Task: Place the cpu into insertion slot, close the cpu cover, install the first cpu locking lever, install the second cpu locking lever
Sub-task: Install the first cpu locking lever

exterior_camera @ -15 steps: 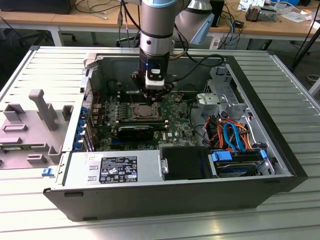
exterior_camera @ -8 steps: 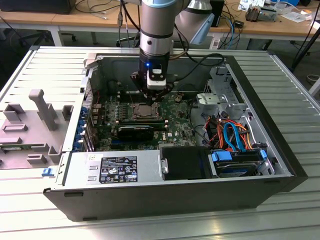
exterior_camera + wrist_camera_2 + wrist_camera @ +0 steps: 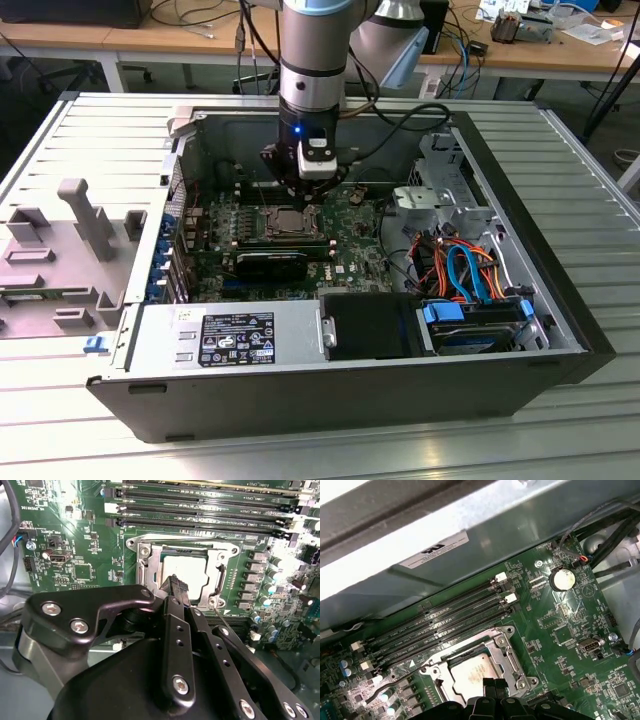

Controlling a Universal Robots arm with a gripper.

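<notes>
Cpu (image 3: 184,573) seated in insertion slot (image 3: 145,550), cpu cover (image 3: 218,570) lowered; gripper (image 3: 176,586), fingertips pressed together just above it, should press squarely, gently.

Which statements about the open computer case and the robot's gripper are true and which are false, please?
1. The small flat silver-grey square cpu lies in the silvery-rimmed insertion slot. True.
2. The gripper hangs over the blue drive bays. False: it is at the slot's edge.
3. The thin silvery metal cpu cover lies flat, framing the cpu. True.
4. The long black memory slots hold modules. False: they look empty.
</notes>
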